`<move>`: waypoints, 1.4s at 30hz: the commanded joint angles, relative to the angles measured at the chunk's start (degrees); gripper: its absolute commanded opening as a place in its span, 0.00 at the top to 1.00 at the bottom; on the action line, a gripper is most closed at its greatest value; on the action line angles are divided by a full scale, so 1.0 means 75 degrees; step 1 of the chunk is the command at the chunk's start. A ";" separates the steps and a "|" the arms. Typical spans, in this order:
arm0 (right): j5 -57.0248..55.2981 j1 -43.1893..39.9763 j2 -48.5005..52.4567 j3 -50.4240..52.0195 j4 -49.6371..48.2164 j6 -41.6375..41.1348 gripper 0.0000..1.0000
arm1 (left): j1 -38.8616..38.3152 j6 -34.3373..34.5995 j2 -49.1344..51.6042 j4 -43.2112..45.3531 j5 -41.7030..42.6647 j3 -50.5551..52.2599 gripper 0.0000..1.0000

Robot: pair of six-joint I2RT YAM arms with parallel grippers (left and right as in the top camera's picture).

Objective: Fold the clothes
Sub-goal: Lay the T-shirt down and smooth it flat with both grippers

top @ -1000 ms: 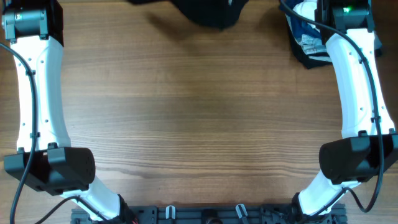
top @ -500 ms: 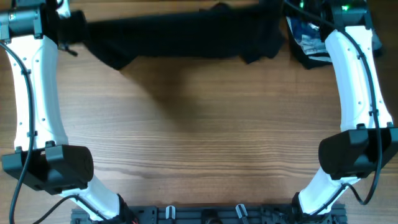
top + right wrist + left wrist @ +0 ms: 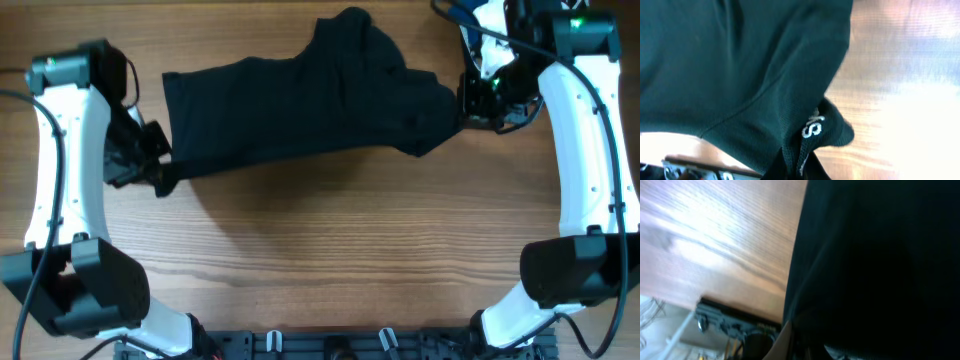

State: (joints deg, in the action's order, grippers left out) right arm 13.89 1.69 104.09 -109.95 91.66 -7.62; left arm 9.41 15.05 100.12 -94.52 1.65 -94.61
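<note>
A black garment hangs stretched above the wooden table between my two grippers. My left gripper is shut on its left corner. My right gripper is shut on its right end. In the left wrist view the black garment fills most of the frame and the fingertips show at the bottom edge. In the right wrist view the black garment bunches into the jaws, with a small white label just above them.
A pile of other clothes, blue and white, lies at the table's far right behind my right arm. The table's front rail runs along the near edge.
Both grippers have come toward the near side with the garment, which now hangs spread lower over the table. One second ago only a bit of it showed at the far edge.
</note>
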 commanded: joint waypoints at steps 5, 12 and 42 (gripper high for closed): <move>-0.0283 -0.0073 -0.1105 0.3212 -0.0070 -0.0746 0.96 | 0.0061 0.1032 -0.1687 0.0909 0.0204 0.3506 0.96; -0.0329 -0.0210 -0.1309 0.4100 -0.0536 -0.0889 0.96 | -0.0300 0.1728 -0.1763 0.1454 0.1323 0.4022 0.96; 0.0213 0.0254 0.0195 0.3689 -0.6062 0.0187 0.96 | -0.0571 0.4083 -0.2463 0.4313 0.0006 0.6175 0.96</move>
State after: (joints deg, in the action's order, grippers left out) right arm 15.22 2.68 103.61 -80.53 48.42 -7.42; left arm 4.62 44.95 82.48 -64.38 7.79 -48.60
